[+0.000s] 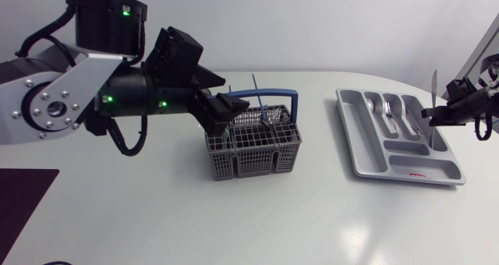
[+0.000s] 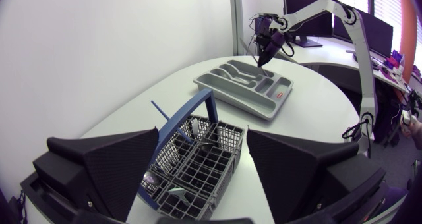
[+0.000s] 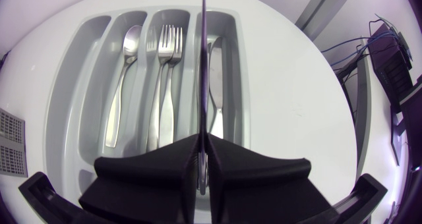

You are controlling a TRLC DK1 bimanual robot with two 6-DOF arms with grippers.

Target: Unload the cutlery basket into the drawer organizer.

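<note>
Gripping a knife (image 3: 204, 66) with the right gripper (image 3: 201, 165), clenched, over the drawer organizer (image 1: 357, 144) at right of frame. Probably stiff, light, slick steel — best pinched across the flats. Hovering with the left gripper (image 2: 201, 151), fingers spread, above the cutlery basket (image 1: 253, 156) — centre frame.
</note>
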